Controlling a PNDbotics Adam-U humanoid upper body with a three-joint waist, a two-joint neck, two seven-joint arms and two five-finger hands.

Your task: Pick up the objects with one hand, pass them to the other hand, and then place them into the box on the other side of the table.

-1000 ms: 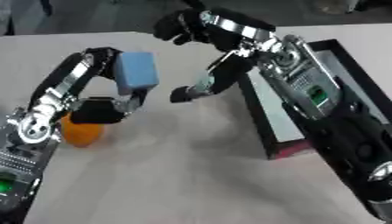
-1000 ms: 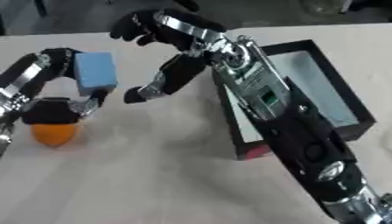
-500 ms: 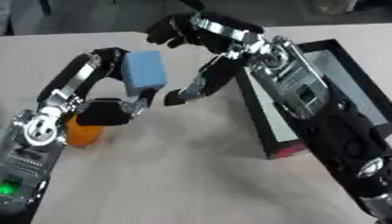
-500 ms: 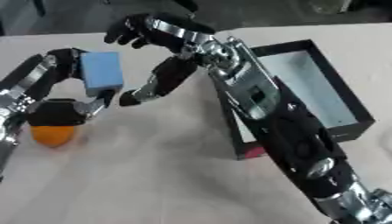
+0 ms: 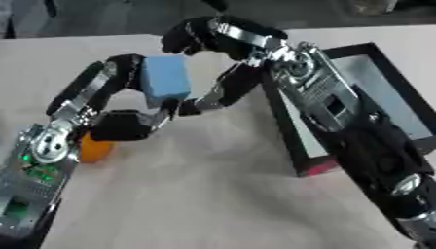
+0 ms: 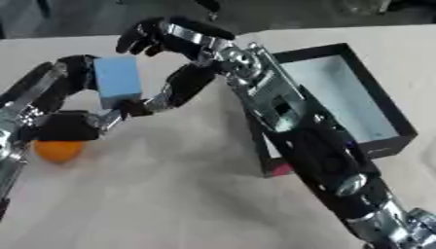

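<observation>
Our left hand [image 5: 128, 104] holds the blue block [image 5: 165, 81]; our right hand [image 5: 213, 58], spread wide, could knock it free toward the table's [image 5: 213, 194] left edge.

a light blue block [image 5: 165, 81], roughly cube-shaped, is lifted off the counter [image 5: 196, 194], pinched at its sides. an orange ball [image 6: 58, 150] lies on the counter below it, partly hidden. the black box [image 6: 357, 104] with a pale inside sits open on the right side, tilted askew.
</observation>
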